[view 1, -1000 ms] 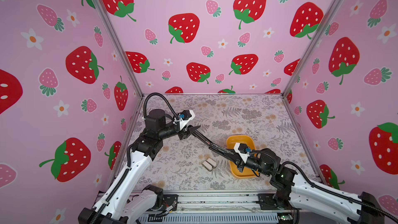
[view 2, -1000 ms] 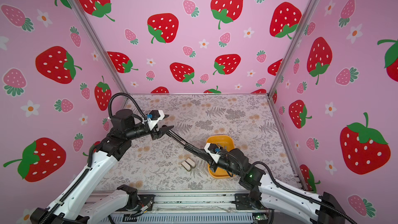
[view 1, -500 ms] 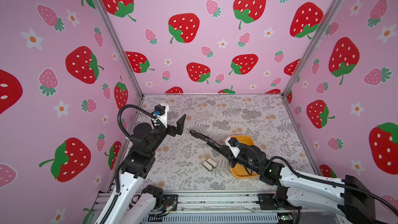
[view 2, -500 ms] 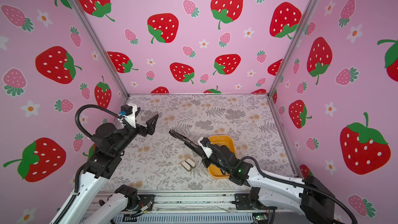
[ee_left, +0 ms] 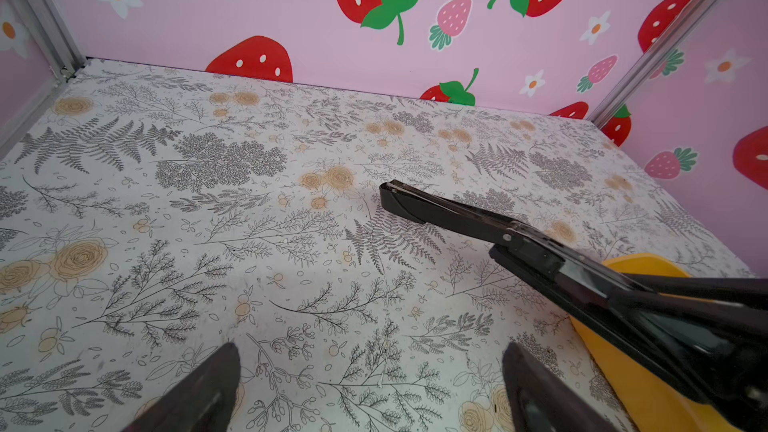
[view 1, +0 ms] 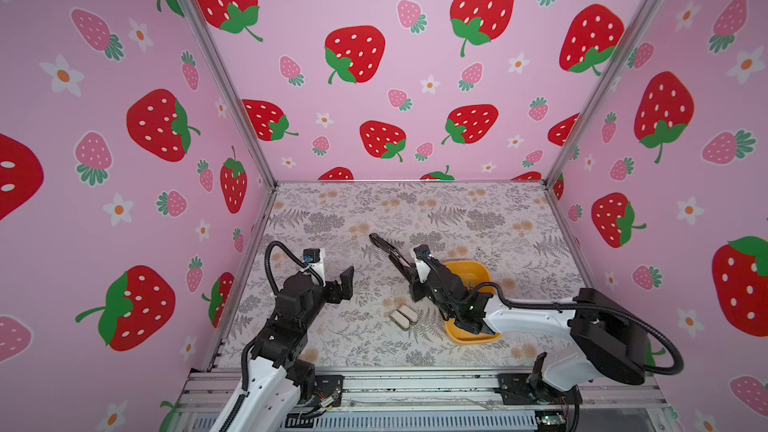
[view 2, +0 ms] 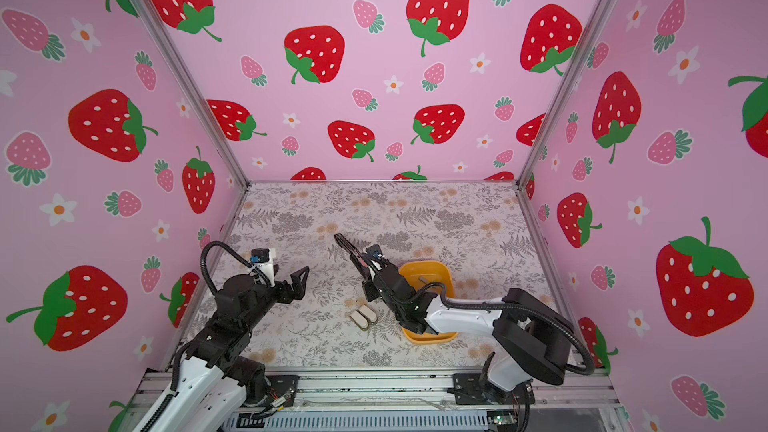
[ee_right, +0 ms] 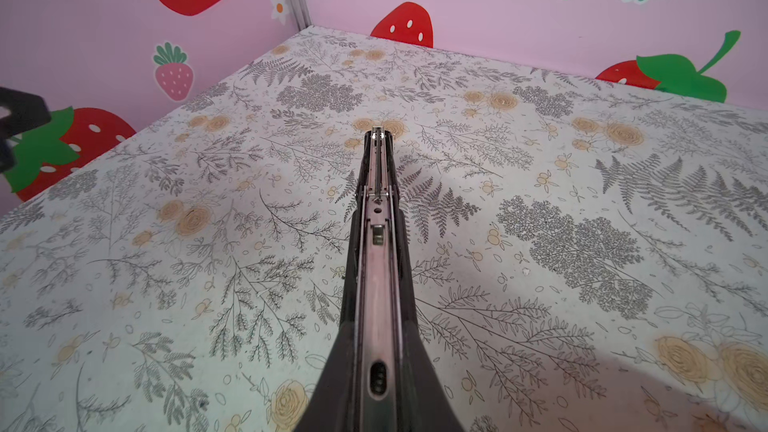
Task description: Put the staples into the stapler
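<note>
Floral-printed bench, black stapler held aloft for loading.
Right end effector grips the stapler's rear end, holding it above the bench beside the yellow tray, likely to present its magazine; left end effector hangs well apart, jaws spread wide and empty. Only the right wrist view shows the bare metal channel facing up; what look like staples lie in the yellow tray.

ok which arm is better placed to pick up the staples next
Left. The left hand is open and empty; the right hand is shut on the opened stapler, channel facing up. What look like staples lie in the yellow tray under the right arm, so left likely must reach across.
</note>
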Controlling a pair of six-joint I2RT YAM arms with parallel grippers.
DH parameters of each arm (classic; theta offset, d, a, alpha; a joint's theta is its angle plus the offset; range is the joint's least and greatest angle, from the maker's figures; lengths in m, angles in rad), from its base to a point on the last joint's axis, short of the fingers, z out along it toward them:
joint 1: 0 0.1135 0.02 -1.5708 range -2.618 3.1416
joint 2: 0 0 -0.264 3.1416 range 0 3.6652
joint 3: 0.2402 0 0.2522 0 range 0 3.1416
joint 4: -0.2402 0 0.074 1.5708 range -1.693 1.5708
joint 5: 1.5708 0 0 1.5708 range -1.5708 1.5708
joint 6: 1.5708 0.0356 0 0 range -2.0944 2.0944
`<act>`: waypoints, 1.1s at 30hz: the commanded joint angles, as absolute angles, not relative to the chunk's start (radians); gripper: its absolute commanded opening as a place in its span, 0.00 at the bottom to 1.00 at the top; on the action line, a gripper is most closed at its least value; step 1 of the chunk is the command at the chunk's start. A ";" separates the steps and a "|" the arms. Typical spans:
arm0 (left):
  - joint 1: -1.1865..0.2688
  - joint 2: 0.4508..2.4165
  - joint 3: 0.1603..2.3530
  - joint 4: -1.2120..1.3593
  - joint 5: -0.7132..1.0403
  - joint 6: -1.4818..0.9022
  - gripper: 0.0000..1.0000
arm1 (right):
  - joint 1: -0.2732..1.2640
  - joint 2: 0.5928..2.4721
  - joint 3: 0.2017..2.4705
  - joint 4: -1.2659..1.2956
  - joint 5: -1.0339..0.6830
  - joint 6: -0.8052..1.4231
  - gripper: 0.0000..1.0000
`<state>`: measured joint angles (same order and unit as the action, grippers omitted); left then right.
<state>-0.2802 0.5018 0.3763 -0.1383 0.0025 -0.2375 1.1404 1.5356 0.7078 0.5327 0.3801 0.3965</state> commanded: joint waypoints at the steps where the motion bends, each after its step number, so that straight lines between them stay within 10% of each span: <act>1: -0.278 0.471 0.350 -0.127 -0.023 -0.273 0.99 | 1.137 1.594 0.771 0.628 0.430 0.470 0.18; 17: -0.277 0.429 0.442 -0.271 0.092 -0.372 0.99 | 1.094 1.823 0.792 0.694 0.396 0.554 0.19; 33: -0.278 0.486 0.630 -0.123 0.122 -0.371 0.99 | 1.069 1.636 0.730 0.693 0.311 0.483 0.50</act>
